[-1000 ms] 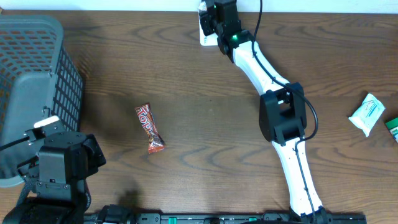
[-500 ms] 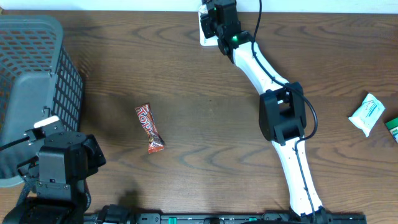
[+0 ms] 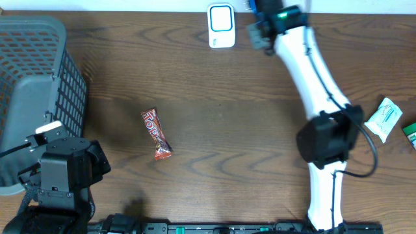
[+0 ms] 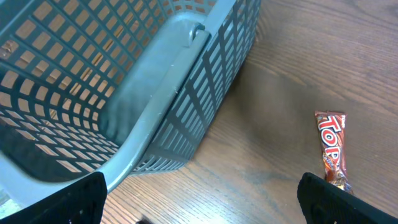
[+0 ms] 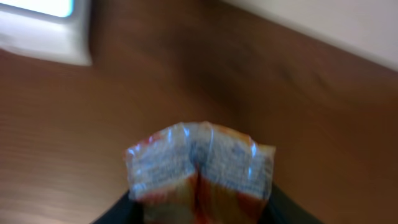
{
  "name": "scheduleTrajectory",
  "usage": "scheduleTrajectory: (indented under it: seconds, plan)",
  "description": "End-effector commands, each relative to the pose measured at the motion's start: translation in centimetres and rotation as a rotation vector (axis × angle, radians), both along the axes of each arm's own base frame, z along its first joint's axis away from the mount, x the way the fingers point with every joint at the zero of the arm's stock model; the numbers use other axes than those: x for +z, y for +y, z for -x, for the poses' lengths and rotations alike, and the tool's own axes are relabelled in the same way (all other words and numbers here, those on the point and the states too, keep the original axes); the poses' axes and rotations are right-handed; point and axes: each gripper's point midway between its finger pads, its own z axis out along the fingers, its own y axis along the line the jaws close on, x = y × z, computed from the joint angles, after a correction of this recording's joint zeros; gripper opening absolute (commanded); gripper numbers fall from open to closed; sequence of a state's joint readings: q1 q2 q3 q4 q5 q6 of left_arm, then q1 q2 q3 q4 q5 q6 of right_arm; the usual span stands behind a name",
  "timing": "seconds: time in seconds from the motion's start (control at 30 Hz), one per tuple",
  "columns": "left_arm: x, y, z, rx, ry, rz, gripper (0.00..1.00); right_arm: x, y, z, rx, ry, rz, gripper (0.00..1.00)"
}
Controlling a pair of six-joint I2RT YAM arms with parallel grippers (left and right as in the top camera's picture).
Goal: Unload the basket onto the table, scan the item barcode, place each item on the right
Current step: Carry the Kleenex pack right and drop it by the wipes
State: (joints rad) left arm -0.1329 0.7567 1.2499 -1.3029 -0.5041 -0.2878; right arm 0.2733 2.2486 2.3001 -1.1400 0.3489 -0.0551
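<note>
Bench (image 3: 195, 78) of dark wood, pale wall (image 5: 336, 22) beyond scanner (image 3: 221, 26); right claw (image 5: 199, 210) beside scanner, clamped on packet (image 5: 199, 158); left claw (image 4: 202, 202) spread wide.

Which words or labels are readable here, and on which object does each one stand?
"TOP": on the red candy bar.
Print on the white packet at the right: too small to read.
Print on the held snack packet: too blurred to read.
On the white scanner: nothing readable.

The candy bar (image 4: 331, 149) wrapper reads "TOP" (rest illegible).
</note>
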Motion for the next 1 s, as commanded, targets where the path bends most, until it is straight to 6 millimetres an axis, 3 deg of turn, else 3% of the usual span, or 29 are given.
scheduleTrajectory:
  seconds: [0.0, 0.23, 0.5, 0.53, 0.57, 0.6, 0.63, 0.8, 0.97]
  plan:
    - [0.1, 0.2, 0.1, 0.003, 0.003, -0.013, 0.98, -1.6, -7.7, 1.1, -0.159, 0.087, 0.132, 0.38]
    - [0.1, 0.2, 0.1, 0.003, 0.003, -0.013, 0.98, -5.1, -18.8, 2.0, -0.422, 0.156, 0.087, 0.41]
    - [0.1, 0.2, 0.1, 0.003, 0.003, -0.013, 0.98, -8.7, -28.5, 4.7, -0.654, 0.211, 0.022, 0.41]
    - [0.1, 0.2, 0.1, 0.003, 0.003, -0.013, 0.98, -9.0, -30.2, 5.5, -0.703, 0.215, 0.014, 0.45]
    - [0.1, 0.2, 0.1, 0.003, 0.003, -0.013, 0.98, -9.1, -30.8, 5.8, -0.73, 0.211, 0.008, 0.55]
    - [0.1, 0.2, 0.1, 0.003, 0.003, -0.013, 0.98, -9.1, -31.7, 6.4, -0.77, 0.207, -0.002, 0.83]
    - [0.1, 0.2, 0.1, 0.003, 0.003, -0.013, 0.98, -9.1, -32.3, 6.8, -0.804, 0.205, -0.014, 0.99]
    - [0.1, 0.2, 0.1, 0.003, 0.003, -0.013, 0.98, -9.3, -32.7, 7.7, -0.827, 0.224, -0.099, 0.99]
    - [0.1, 0.2, 0.1, 0.003, 0.003, -0.013, 0.98, -8.1, -28.6, 6.0, -0.74, 0.213, -0.239, 0.99]
